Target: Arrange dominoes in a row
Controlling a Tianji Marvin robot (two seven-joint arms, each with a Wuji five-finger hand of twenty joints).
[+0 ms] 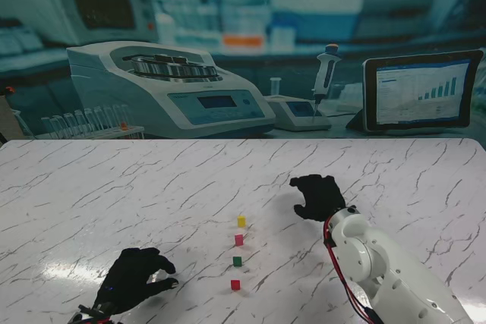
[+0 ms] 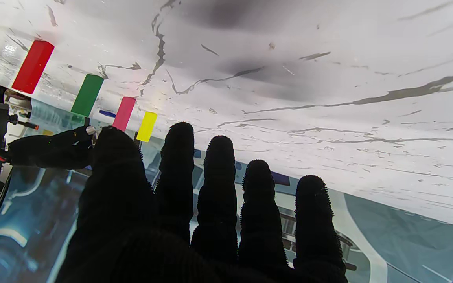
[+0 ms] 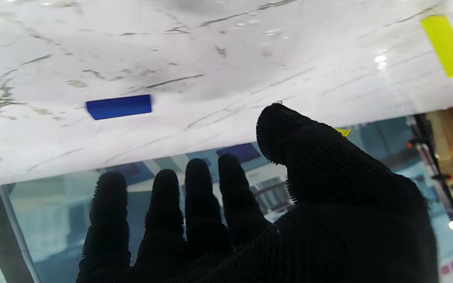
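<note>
Four dominoes stand upright in a row on the marble table: yellow (image 1: 241,221) farthest from me, then pink (image 1: 239,240), green (image 1: 237,261) and red (image 1: 235,284) nearest. The left wrist view shows the same row: red (image 2: 33,67), green (image 2: 87,95), pink (image 2: 124,113), yellow (image 2: 147,126). A blue domino (image 3: 118,106) lies flat on the table ahead of my right hand (image 3: 250,216); the stand view does not show it. My right hand (image 1: 319,196) hovers open to the right of the yellow domino (image 3: 446,45). My left hand (image 1: 135,278) is open, left of the red one, fingers (image 2: 218,173) spread, holding nothing.
A printed lab backdrop with a centrifuge (image 1: 167,85), a pipette (image 1: 325,70) and a tablet (image 1: 421,92) rises behind the table's far edge. The marble table top (image 1: 114,187) stretches wide on both sides of the row.
</note>
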